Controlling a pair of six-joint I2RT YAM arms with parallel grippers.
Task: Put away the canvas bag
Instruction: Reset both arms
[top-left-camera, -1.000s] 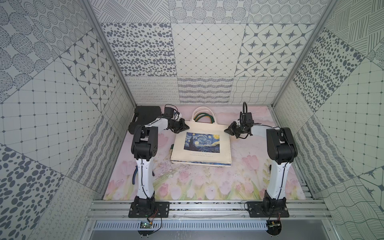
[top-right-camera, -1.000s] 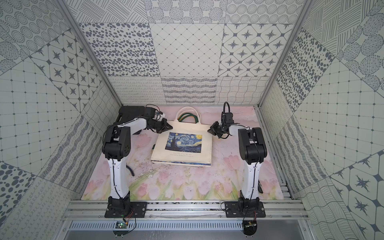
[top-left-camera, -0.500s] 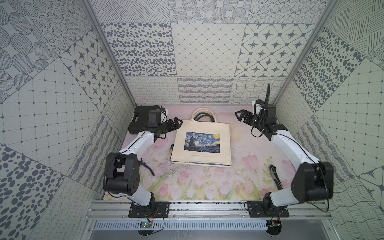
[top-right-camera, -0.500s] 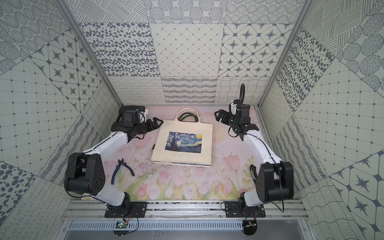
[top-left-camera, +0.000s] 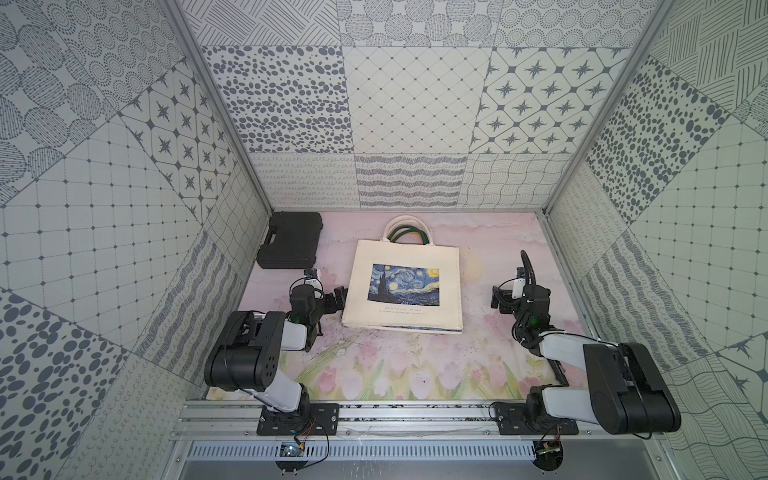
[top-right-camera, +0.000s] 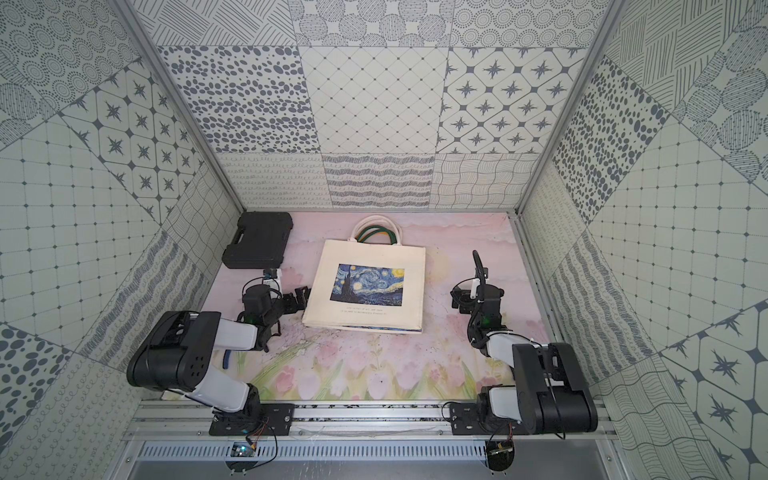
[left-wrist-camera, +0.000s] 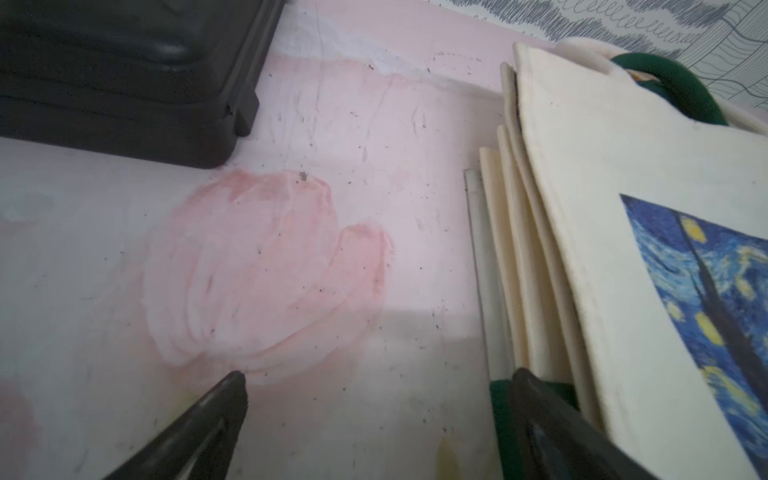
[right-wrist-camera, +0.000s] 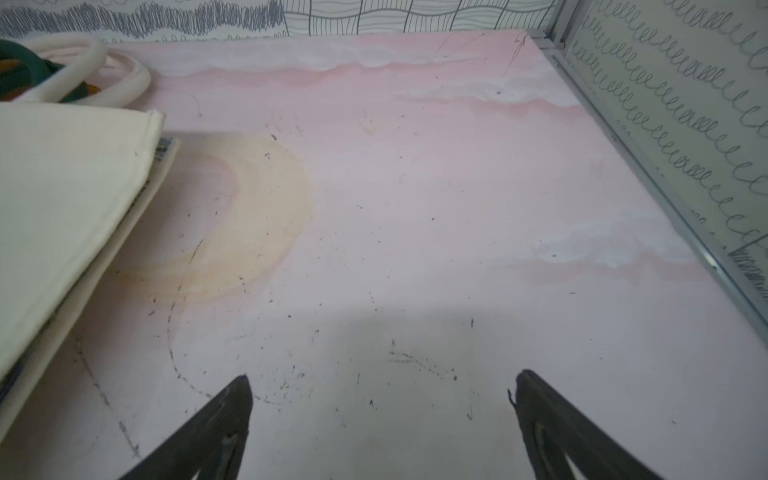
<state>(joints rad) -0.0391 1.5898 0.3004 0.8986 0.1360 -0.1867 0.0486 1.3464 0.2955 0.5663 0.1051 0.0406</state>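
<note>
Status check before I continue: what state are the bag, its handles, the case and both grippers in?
canvas bag: flat on the table, print up, on top of other folded layers, not gripped.
bag handles: lying flat behind the bag.
black case: closed, in the far left corner.
left gripper: open, empty, right beside the bag's edge.
right gripper: open, empty, apart from the bag.
</note>
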